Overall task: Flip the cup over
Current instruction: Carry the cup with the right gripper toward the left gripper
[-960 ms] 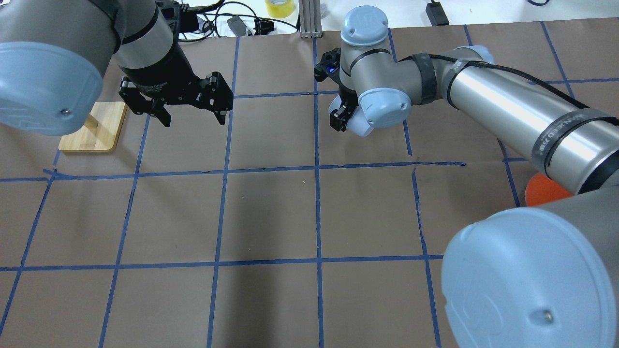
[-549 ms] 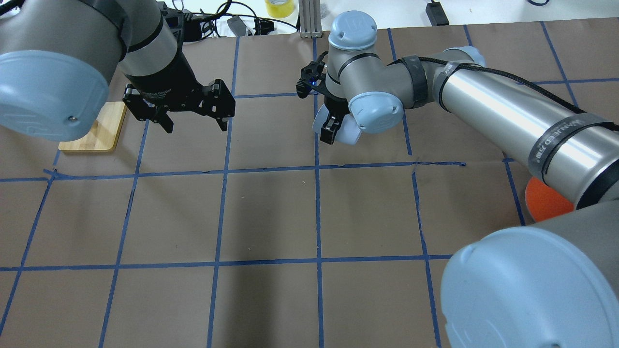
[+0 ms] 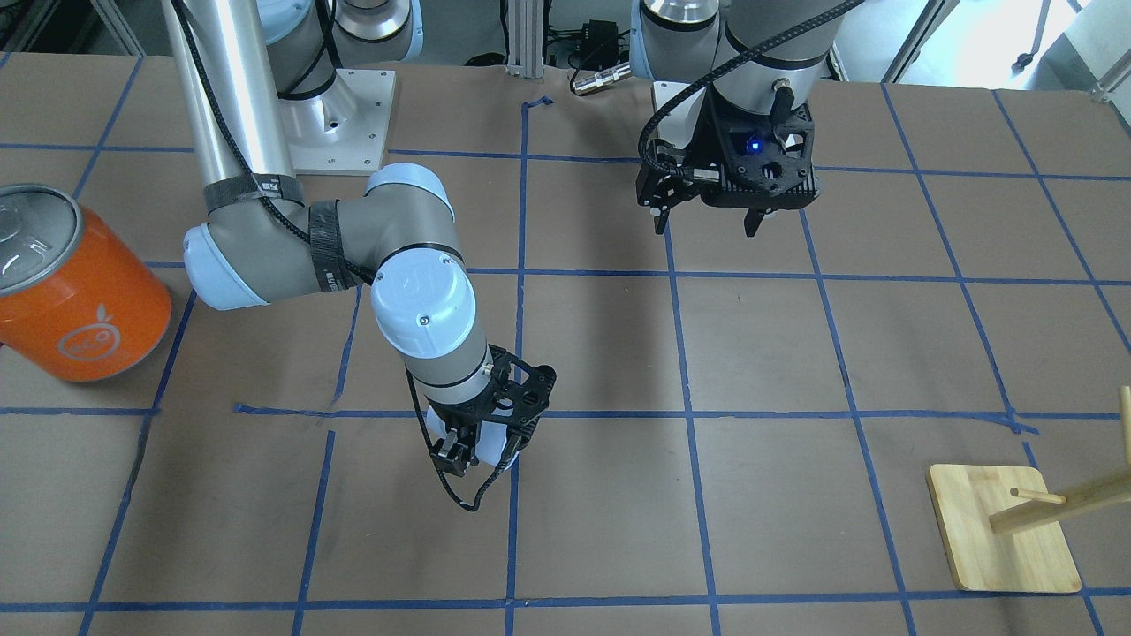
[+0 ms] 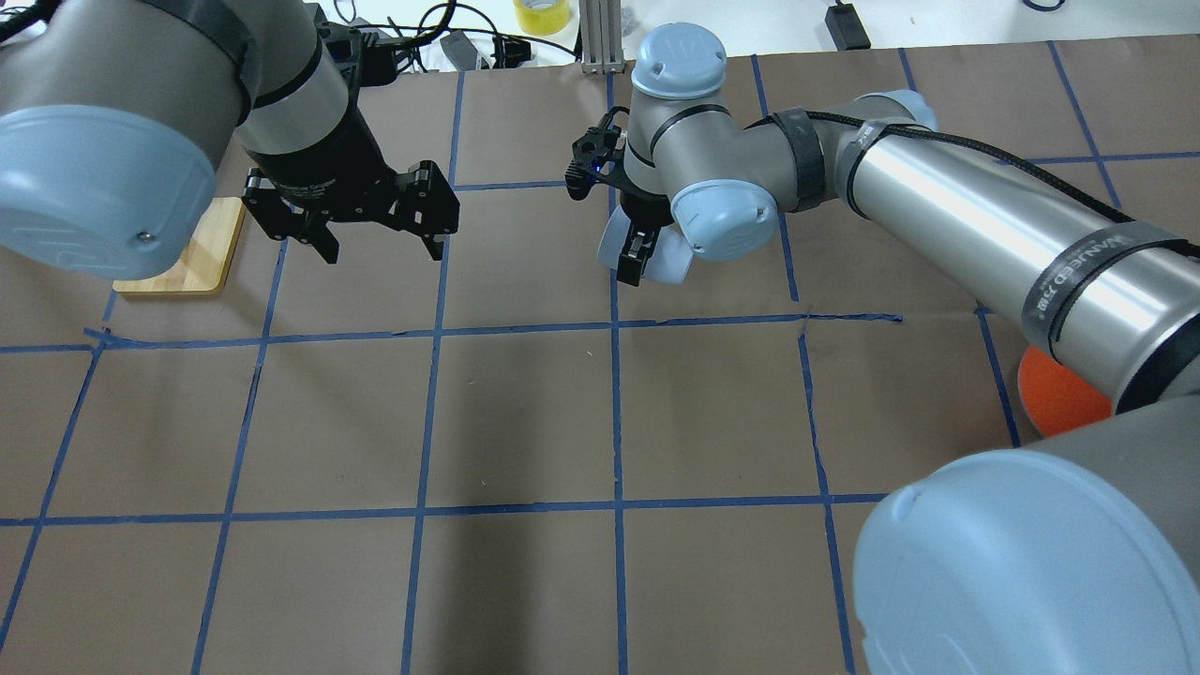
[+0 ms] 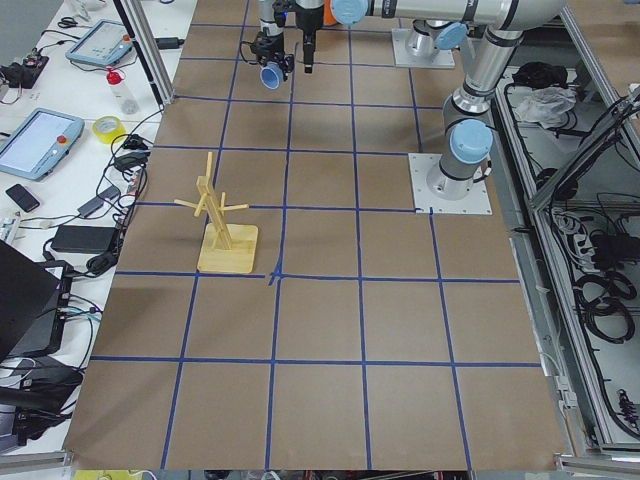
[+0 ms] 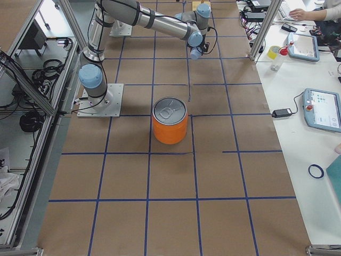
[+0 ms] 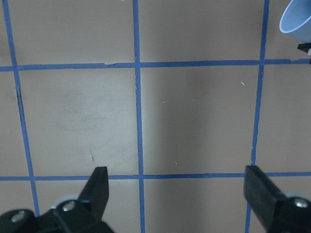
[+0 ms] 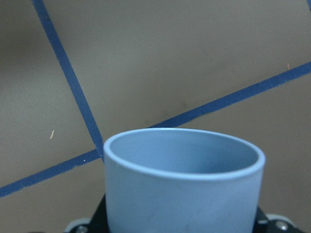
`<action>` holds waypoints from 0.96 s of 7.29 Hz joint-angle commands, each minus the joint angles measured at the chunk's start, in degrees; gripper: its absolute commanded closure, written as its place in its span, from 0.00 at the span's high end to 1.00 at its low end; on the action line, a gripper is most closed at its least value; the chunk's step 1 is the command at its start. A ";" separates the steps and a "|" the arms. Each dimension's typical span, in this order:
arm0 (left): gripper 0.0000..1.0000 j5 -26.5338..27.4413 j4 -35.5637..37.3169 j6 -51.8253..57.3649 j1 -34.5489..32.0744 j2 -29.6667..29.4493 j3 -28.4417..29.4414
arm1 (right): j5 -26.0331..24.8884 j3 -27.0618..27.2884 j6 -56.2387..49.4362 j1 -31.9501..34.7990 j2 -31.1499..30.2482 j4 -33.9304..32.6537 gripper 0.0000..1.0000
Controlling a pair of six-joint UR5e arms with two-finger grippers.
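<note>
The cup (image 4: 664,261) is a small pale blue tumbler. My right gripper (image 4: 641,255) is shut on it and holds it tilted above the table, near the far centre grid line. It also shows in the front view (image 3: 488,446) under the wrist. In the right wrist view its open rim (image 8: 184,150) points away from the gripper. It also shows at the top right of the left wrist view (image 7: 296,17). My left gripper (image 4: 380,246) is open and empty, hovering to the cup's left; its fingertips (image 7: 99,182) stand wide apart.
A large orange can with a silver lid (image 3: 75,291) stands on the robot's right side, partly hidden in the overhead view (image 4: 1055,394). A wooden peg stand (image 3: 1003,530) sits on the robot's far left (image 4: 187,262). Blue tape grids the brown table.
My right gripper has carried the cup to the left and turned its wrist. My left gripper has shifted slightly, still open.
</note>
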 commanded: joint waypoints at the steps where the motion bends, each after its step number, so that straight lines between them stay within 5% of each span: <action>1: 0.98 0.00 0.02 0.03 -0.01 -0.14 -0.01 | 0.53 0.16 -4.45 1.08 0.03 -0.02 0.00; 7: 0.98 -0.09 0.20 0.12 -0.01 -0.23 0.08 | 0.98 -0.45 -15.60 4.08 2.50 -5.02 0.00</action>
